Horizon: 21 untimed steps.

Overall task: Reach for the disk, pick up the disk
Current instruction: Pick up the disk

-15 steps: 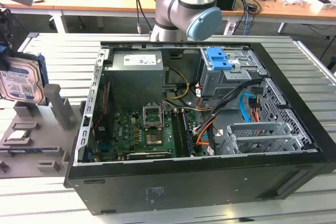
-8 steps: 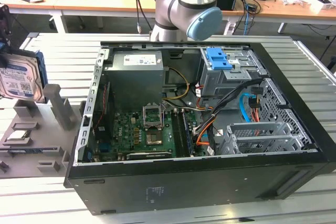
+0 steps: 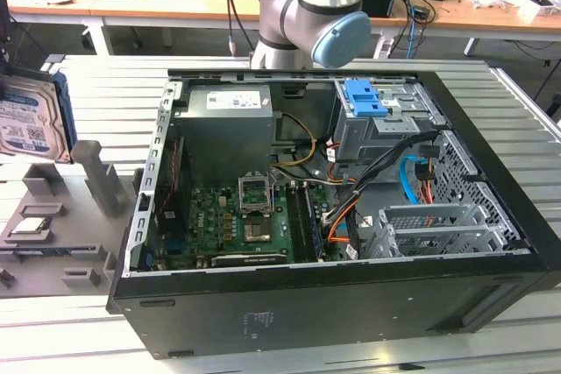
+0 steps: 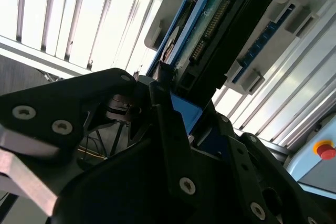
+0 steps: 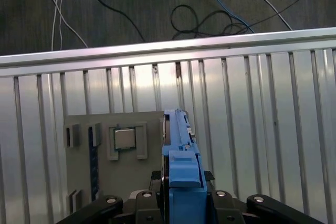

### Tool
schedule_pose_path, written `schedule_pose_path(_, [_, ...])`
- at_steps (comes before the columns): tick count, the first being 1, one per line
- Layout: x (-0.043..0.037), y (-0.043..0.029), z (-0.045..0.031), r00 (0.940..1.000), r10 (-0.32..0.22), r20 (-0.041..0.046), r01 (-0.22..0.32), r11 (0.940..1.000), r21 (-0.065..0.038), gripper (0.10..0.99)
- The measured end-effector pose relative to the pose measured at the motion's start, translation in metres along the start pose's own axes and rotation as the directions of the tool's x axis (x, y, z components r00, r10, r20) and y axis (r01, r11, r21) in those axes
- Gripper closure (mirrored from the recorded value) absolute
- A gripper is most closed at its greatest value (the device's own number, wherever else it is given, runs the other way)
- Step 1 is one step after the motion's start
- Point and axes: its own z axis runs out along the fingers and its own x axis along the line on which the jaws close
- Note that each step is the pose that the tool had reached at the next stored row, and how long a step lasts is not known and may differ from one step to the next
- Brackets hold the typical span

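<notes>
Disk (image 5: pixel 178 135), edge-on, sits clamped in gripper (image 5: pixel 182 178), lower part hidden.

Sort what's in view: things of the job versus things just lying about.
Job:
- disk
- gripper, either side of the disk

Lying about:
- processor chip
- grey plate under the chip
- computer case
- blue latch

silver arm (image 3: pixel 294 6) with pale-blue joint cap (image 3: pixel 340 38)
</notes>
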Motion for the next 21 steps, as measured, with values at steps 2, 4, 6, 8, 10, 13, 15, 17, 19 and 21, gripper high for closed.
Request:
schedule_pose_path(2, [0.0, 0.0002, -0.005, 1.0, 0.0, 0.0, 0.0, 1.0, 0.0, 0.714])
schedule_pose_path(4, [0.0, 0.0004, -0.0099, 1.0, 0.0, 0.0001, 0.0, 1.0, 0.0, 0.714])
schedule_pose_path(6, [0.0, 0.0005, -0.0135, 1.0, 0.0, 0.0, 0.0, 1.0, 0.0, 0.714])
schedule_pose_path(8, [0.0, 0.0006, -0.0168, 1.0, 0.0, 0.0, 0.0, 1.0, 0.0, 0.714])
schedule_pose_path(10, [0.0, 0.0008, -0.0202, 1.0, 0.0, 0.0001, 0.0, 1.0, 0.0, 0.714])
schedule_pose_path(13, [0.0, 0.0011, -0.0281, 1.0, 0.0, 0.0, 0.0, 1.0, 0.0, 0.714])
schedule_pose_path(15, [0.0, 0.0012, -0.0309, 1.0, 0.0, 0.0, 0.0, 1.0, 0.0, 0.714])
schedule_pose_path(17, [0.0, 0.0014, -0.0363, 1.0, 0.0, 0.0001, 0.0, 1.0, 0.0, 0.714])
schedule_pose_path(19, [0.0, 0.0015, -0.041, 1.0, 0.0, 0.0, 0.0, 1.0, 0.0, 0.714])
schedule_pose_path(21, [0.0, 0.0017, -0.044, 1.0, 0.0, 0.0001, 0.0, 1.0, 0.0, 0.714])
